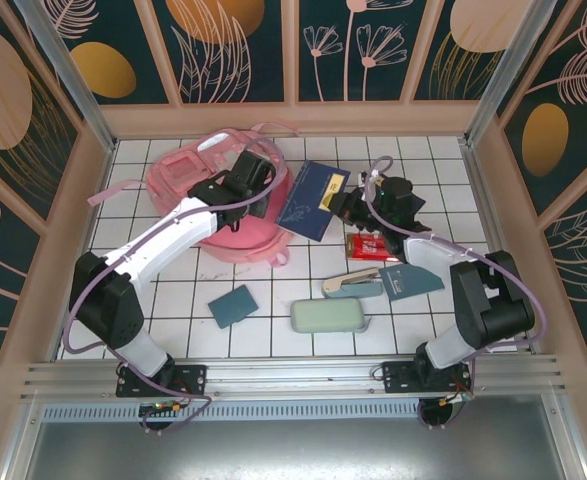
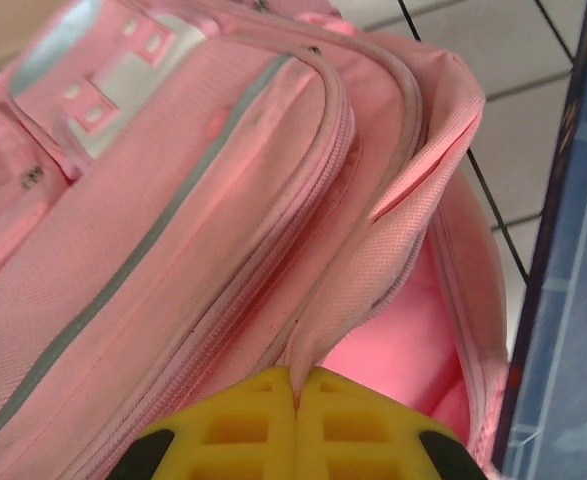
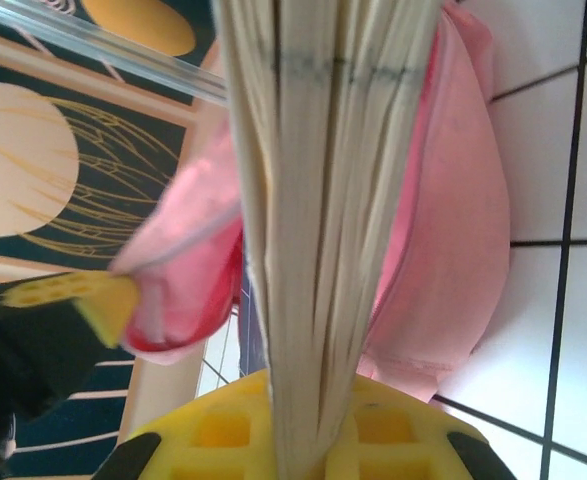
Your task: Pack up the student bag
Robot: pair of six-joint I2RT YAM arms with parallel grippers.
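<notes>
- Lying closest to the near edge of the tiled tabletop (image 1: pixel 273 272), a pale green pouch (image 1: pixel 328 317) and a small teal notebook (image 1: pixel 233 305) sat apart, with bare tiles between them and toward the near-left corner.
- Just beyond them on the right, a beige-and-blue stapler-like tool (image 1: pixel 351 285) touched a dark teal folder (image 1: pixel 413 278), and a red packet (image 1: pixel 368 246) lay just behind both.
- The right gripper (image 3: pixel 313 425) was clamped tight on the page edge of a dark blue book (image 1: pixel 309 196), which was held tilted near the middle of the tabletop, against the bag's right side.
- The left gripper (image 2: pixel 296 395) was pinched fully closed on the rim fabric of the student bag (image 1: pixel 178 180), holding that flap raised so the pink lining showed.
- The student bag lay in the far-left part of the tabletop: soft pink, with grey-green piping, zip lines and white patches, and one strap trailing toward the left edge.
- Open tiles ran along the far edge to the far-right corner.
</notes>
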